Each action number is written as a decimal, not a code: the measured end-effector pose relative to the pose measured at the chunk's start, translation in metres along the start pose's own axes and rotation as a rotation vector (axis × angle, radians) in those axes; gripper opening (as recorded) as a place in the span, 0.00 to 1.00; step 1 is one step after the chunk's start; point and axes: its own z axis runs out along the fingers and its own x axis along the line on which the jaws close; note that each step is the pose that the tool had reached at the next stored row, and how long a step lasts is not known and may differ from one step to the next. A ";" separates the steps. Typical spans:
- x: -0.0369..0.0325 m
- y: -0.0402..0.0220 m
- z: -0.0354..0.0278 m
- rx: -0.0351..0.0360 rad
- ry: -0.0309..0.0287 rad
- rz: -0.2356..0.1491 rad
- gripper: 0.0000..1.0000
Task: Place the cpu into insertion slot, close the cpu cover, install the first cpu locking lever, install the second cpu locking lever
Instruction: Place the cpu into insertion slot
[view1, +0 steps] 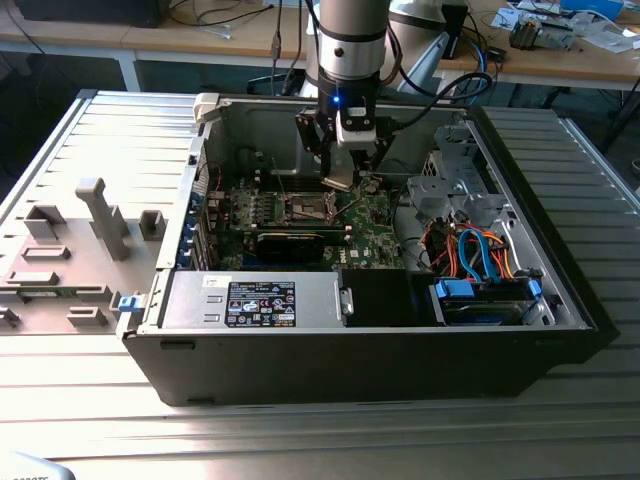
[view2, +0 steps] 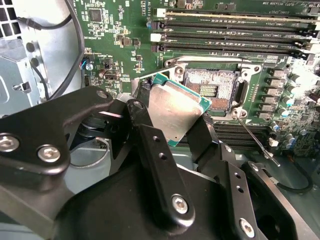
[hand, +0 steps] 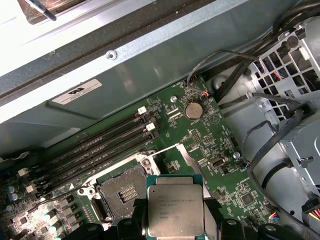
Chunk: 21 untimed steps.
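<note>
My gripper (view1: 340, 165) hangs inside the open computer case, shut on the cpu (view1: 340, 182), a flat silvery square chip. In both wrist views the cpu (view2: 175, 107) (hand: 175, 207) sits clamped by its edges between two black fingers (view2: 145, 135), tilted in the second wrist view. The insertion slot (view2: 210, 87) (hand: 125, 192) lies open on the green board, dark-centred with a silver rim, just beside and below the chip. The cpu cover (hand: 192, 161) stands raised at the slot's edge. One thin locking lever (view2: 256, 141) sticks up free next to the slot.
Long black memory slots (view2: 230, 30) run beside the socket. A long black card (view1: 290, 240) and a labelled power supply box (view1: 260, 300) sit nearer the case front. A drive cage with coloured cables (view1: 480, 260) fills the exterior view's right. Grey fixtures (view1: 100, 215) stand outside the case.
</note>
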 end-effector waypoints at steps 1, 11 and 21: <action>0.0000 0.0000 0.0000 0.0005 -0.0002 0.000 0.54; 0.0000 0.0000 0.0001 0.0043 -0.0023 0.010 0.54; 0.0000 0.0000 0.0002 0.0049 -0.0026 0.020 0.54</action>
